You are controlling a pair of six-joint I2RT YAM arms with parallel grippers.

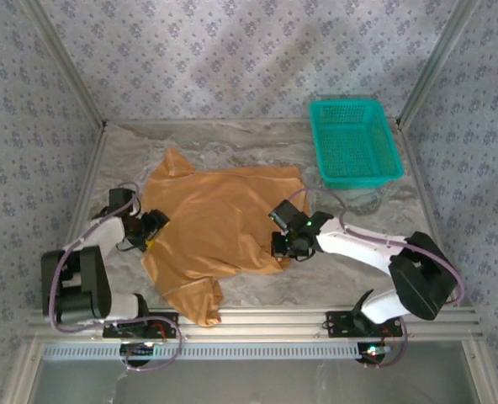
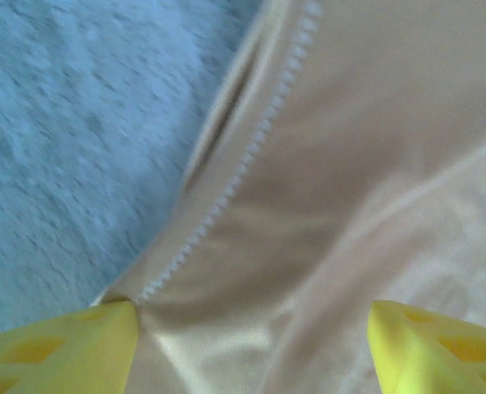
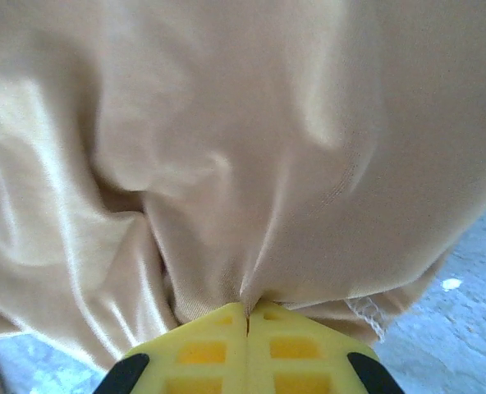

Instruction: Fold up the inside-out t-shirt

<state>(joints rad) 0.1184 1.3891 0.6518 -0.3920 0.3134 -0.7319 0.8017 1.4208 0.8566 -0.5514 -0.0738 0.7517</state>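
Note:
The tan-orange inside-out t-shirt (image 1: 215, 227) lies spread and rumpled across the middle of the table, one sleeve hanging toward the near edge. At the shirt's left edge my left gripper (image 1: 152, 225) stands open, and in the left wrist view its yellow fingers (image 2: 58, 345) straddle the cloth beside a white-stitched seam (image 2: 226, 197). My right gripper (image 1: 284, 244) sits at the shirt's right hem. In the right wrist view, the right gripper (image 3: 247, 316) is shut, pinching a fold of the t-shirt (image 3: 226, 164) between its yellow pads.
A teal basket (image 1: 354, 143) stands at the back right of the marbled table (image 1: 333, 278). Patterned walls close in the left, back and right sides. Bare tabletop lies in front of the basket and along the near right.

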